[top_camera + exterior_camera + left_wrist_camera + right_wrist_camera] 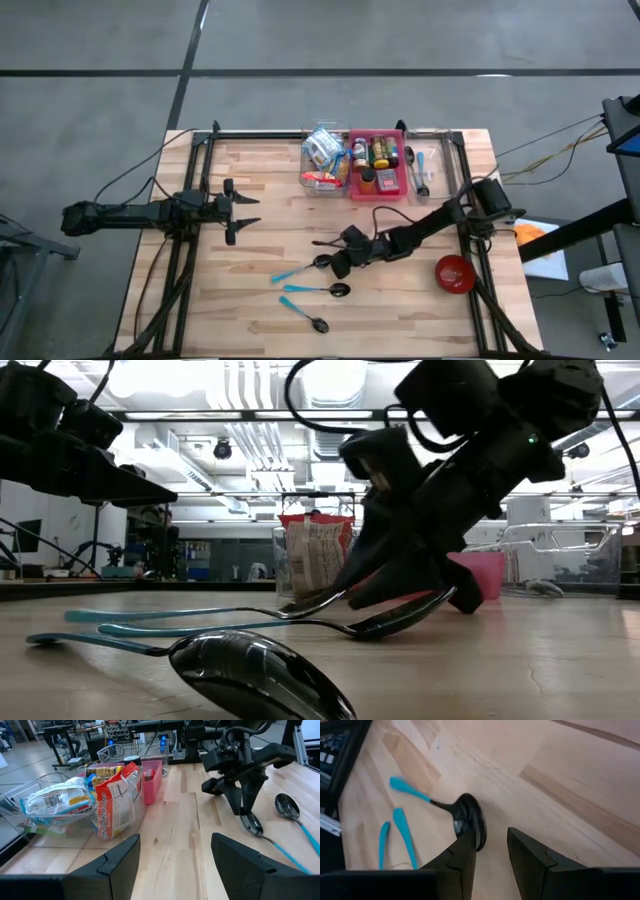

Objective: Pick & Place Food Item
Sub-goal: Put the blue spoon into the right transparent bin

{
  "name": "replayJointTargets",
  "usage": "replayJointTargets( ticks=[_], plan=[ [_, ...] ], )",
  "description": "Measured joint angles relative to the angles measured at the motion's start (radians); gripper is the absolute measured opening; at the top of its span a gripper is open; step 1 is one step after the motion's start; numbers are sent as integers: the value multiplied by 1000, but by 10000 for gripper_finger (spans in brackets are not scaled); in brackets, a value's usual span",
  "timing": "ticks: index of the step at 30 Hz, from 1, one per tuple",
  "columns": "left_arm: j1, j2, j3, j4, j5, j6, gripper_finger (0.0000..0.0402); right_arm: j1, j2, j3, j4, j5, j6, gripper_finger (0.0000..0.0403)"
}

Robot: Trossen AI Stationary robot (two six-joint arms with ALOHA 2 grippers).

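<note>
Food packets [322,150] stand in a clear bin [308,182] at the table's far side; the left wrist view shows them [117,800] too. Three blue-handled spoons lie near the table's middle. My right gripper [492,847] slants down over the farthest spoon [300,270], open, with one finger [466,851] at the spoon's bowl [467,817]. My left gripper [245,212] waits open at the table's left, above the wood. My right gripper comes at the farthest spoon's bowl [252,824] slanting down from the table's right. One fingertip [243,810] stands at the bowl's edge, the other beside it over bare wood. I cannot tell whether the fingertip touches the bowl. The spoon lies tipped on the table, its bowl tilted on edge.
A pink bin [378,160] of bottles and a clear tray [420,170] of utensils stand beside the food bin. A red bowl [455,272] sits near the right edge. The two other spoons [315,290] [305,315] lie nearer the front edge.
</note>
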Motion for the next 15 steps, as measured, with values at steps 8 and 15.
replayJointTargets(
  ticks=[8,15],
  plan=[
    [0,18,0,0,0,0,244,0,49,57,-2,-4,-59,109],
    [0,18,0,0,0,0,244,-1,52,58,-2,66,-57,109]
  ],
)
